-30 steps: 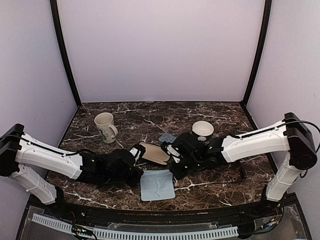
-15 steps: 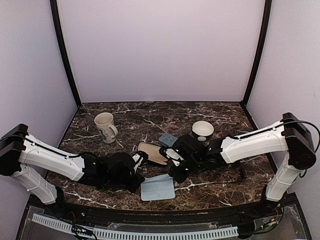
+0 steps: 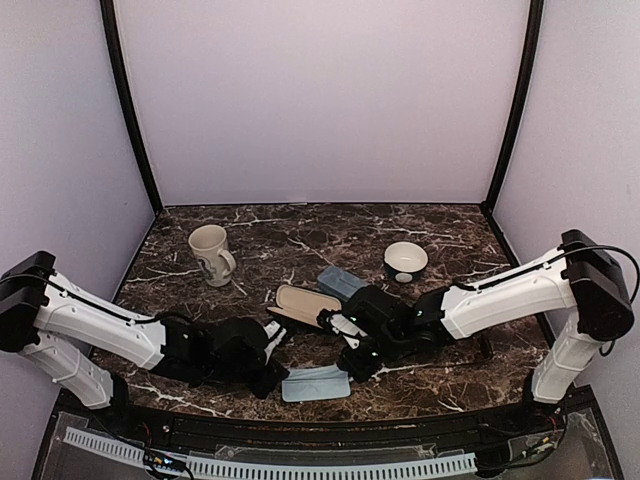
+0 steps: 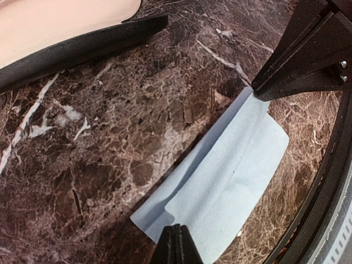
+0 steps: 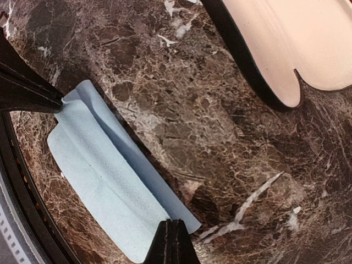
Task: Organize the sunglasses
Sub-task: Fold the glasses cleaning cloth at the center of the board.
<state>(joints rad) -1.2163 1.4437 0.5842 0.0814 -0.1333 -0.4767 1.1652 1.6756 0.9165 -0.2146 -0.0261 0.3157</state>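
Left gripper (image 3: pixel 284 379) is pinching the 9 o'clock end of the light-blue cloth (image 3: pixel 318 383), jaws closed on it. Right gripper (image 3: pixel 350 368) is clamping the 3 o'clock end the same way. The cloth is sitting folded over on itself at 6 o'clock on the marble table (image 3: pixel 450 230), near the front edge. An open black case (image 3: pixel 308 305) is lying mid-table, beige lining up. A blue-grey case (image 3: pixel 342 281) is lying just beside it at 1 o'clock. A mug (image 3: pixel 209 252) is standing at 10 o'clock and a bowl (image 3: pixel 405 260) at 2 o'clock. Sunglasses: cannot tell where they are lying from these views.
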